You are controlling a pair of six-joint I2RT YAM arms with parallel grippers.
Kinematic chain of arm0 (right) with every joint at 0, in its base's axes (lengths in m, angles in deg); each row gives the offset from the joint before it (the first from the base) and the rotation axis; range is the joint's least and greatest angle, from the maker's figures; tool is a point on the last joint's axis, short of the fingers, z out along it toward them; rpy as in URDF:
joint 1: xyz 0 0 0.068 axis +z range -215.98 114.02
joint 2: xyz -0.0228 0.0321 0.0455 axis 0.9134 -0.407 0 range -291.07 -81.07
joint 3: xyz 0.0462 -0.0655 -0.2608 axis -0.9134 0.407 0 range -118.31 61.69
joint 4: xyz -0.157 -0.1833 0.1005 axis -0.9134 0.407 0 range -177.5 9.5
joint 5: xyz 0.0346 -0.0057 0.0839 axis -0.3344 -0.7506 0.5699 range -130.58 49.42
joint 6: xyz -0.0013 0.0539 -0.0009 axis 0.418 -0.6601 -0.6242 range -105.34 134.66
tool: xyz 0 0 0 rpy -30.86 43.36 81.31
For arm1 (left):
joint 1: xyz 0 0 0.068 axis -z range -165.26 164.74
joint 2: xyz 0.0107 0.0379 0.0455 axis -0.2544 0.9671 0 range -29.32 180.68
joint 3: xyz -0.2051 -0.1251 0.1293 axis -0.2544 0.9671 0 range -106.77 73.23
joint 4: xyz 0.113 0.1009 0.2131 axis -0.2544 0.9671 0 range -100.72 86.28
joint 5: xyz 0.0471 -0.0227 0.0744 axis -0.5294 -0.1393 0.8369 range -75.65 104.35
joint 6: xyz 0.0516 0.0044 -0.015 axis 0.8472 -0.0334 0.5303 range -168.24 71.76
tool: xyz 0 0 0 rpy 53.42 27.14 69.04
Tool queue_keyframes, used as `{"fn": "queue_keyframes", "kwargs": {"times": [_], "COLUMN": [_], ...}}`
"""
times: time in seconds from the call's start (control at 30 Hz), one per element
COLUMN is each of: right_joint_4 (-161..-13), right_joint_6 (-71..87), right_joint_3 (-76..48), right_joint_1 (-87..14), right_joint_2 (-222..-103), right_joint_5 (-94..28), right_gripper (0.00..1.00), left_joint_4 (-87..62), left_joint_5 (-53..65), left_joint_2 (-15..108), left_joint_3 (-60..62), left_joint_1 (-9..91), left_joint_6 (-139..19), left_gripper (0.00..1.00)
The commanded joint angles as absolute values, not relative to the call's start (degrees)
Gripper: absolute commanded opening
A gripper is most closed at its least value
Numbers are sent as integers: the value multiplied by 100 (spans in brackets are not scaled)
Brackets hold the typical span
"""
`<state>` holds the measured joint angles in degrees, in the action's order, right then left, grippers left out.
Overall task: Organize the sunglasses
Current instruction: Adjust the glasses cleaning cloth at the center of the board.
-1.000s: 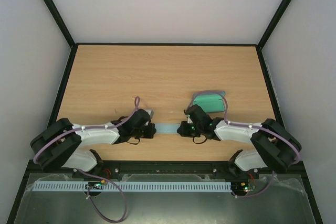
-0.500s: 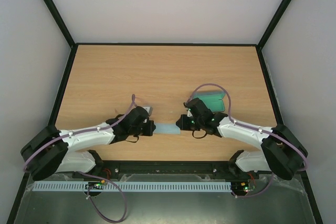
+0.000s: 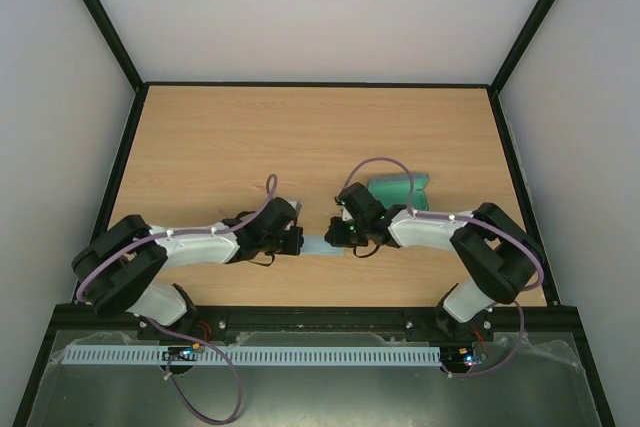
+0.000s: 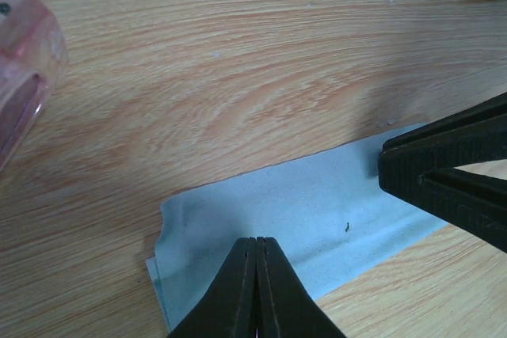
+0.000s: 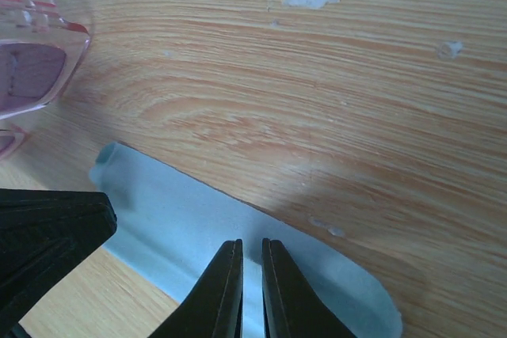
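The sunglasses (image 4: pixel 22 53) have a pinkish translucent frame and lie on the wood just left of the cloth; one lens (image 5: pixel 32 69) shows in the right wrist view. From above my left wrist hides them. A light-blue cloth (image 3: pixel 318 246) lies folded between my two grippers. My left gripper (image 4: pixel 257 240) is shut with its tip over the cloth (image 4: pixel 309 203); whether it pinches the fabric I cannot tell. My right gripper (image 5: pixel 251 243) is nearly closed on the cloth's (image 5: pixel 174 211) other end, with fabric showing in the thin slit.
The grey-blue case (image 3: pixel 400 190) lies open, green inside up, just behind my right wrist. Both wrists (image 3: pixel 270 232) nearly meet over the near middle of the wooden table (image 3: pixel 300 137). Black rails run along its edges.
Both grippers have moved toward each other and slightly away from the bases. The strip of cloth showing between them is shorter. The case is less covered by the right arm.
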<state>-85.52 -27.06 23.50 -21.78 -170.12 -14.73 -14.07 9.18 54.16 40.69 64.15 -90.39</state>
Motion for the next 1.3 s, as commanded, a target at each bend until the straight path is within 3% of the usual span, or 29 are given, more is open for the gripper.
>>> {"fn": "queue_keyframes", "kwargs": {"times": [0.0, 0.63, 0.9, 1.27], "right_joint_4": [-8757, -7898, -8072, -9067], "right_joint_6": [-2613, -2402, -2487, -2921], "right_joint_3": [2230, 2535, 2745, 2890], "right_joint_1": [-2197, -2204, -2198, -1945], "right_joint_2": [-17137, -16242, -15880, -16371], "right_joint_5": [-1494, -2205, -1685, -1036], "right_gripper": [11, 12, 15, 15], "left_joint_4": [-1519, -1006, -432, -1476], "left_joint_5": [1011, 1464, 1197, 614], "left_joint_2": [5470, 4910, 3882, 4695], "left_joint_3": [4038, 4450, 4308, 4426], "left_joint_1": [6367, 6306, 6318, 6582], "left_joint_6": [-8951, -9085, -9245, -9477], "left_gripper": [2, 2, 3, 3]}}
